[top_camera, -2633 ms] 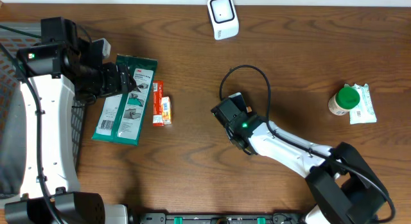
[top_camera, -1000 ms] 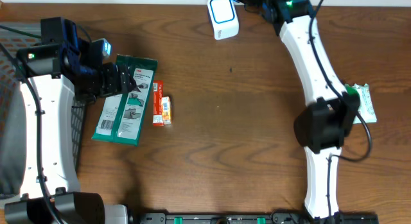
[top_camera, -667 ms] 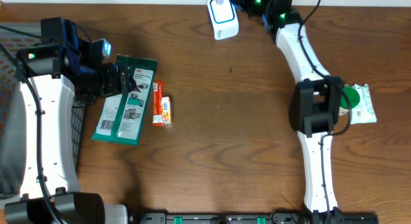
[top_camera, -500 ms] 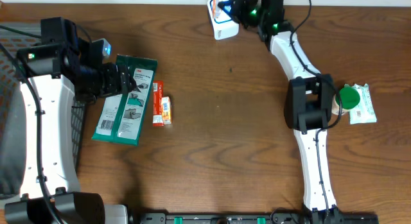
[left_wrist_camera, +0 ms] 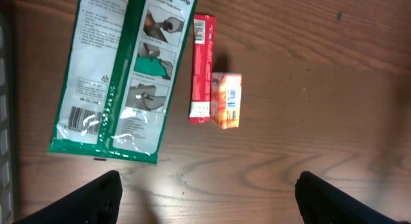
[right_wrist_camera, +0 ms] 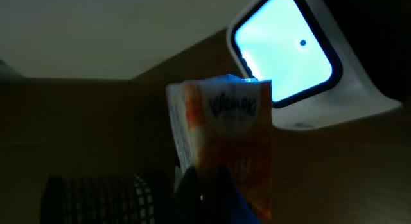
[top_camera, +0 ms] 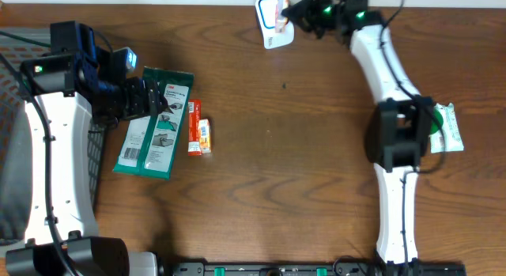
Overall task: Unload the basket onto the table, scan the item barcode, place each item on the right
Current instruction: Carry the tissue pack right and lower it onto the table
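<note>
since a few seconds ago the right gripper (top_camera: 292,10) has been swinging from mid-table up to the far edge. it is now clamping a small tissue pack (right_wrist_camera: 225,137), holding it just before the lit window of the scanner (right_wrist_camera: 286,54). the left gripper (top_camera: 156,100) is hanging with fingers spread wide over a green packet (left_wrist_camera: 122,63).

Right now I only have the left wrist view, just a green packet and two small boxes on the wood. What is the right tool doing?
Observer: The right tool is shut on an orange tissue pack.
Operator: Is it at the scanner?
Observer: Yes. The right wrist view shows the pack in front of the lit window of the scanner.
Operator: Anything else over on that side?
Observer: A green-capped bottle next to a white packet.
</note>
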### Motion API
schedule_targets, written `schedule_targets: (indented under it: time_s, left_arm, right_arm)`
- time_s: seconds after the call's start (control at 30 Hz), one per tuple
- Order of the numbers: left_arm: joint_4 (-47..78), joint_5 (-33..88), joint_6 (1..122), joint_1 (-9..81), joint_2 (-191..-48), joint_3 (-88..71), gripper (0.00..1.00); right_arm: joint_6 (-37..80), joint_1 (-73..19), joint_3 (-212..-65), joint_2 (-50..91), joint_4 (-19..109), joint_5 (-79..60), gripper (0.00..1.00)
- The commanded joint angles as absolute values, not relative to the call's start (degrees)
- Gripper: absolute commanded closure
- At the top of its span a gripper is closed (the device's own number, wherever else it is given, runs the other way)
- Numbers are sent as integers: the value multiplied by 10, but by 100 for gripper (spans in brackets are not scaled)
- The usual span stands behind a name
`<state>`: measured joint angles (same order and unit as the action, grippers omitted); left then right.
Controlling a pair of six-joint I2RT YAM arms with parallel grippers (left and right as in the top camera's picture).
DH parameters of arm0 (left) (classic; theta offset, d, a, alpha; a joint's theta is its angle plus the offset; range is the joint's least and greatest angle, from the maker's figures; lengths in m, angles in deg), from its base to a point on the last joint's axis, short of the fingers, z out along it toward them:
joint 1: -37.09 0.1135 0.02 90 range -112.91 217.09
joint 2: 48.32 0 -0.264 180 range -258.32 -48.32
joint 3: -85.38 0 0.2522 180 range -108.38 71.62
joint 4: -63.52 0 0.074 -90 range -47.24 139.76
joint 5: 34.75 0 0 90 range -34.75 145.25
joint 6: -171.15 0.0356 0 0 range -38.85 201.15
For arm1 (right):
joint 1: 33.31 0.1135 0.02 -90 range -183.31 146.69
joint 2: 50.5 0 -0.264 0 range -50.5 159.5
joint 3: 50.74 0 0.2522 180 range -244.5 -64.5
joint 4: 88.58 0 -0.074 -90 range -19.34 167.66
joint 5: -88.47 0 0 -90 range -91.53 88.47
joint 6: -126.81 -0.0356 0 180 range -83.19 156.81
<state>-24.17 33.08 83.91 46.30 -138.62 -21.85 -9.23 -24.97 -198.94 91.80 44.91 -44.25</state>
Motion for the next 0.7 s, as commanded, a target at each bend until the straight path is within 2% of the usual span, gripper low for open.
schedule_targets:
  time_s: [0.0,0.2,0.43,0.53,0.67]
  left_arm:
    - [-244,327,836,463,-1378,-218,13]
    - [-244,327,836,463,-1378,-218,13]
    - [-244,328,836,463,-1378,-218,13]
    - [-244,328,836,463,-1378,-218,13]
    - [-244,328,836,463,-1378,-218,13]
  right_arm:
    - [90,-252,-2002,748,304,-377,99]
    - [198,-262,-2002,640,57,-163,99]
    - [245,-274,-1996,622,-124,-52,99]
    - [244,-279,-1954,626,-145,-19,99]
    - [240,-286,-1821,627,-93,-16,99]
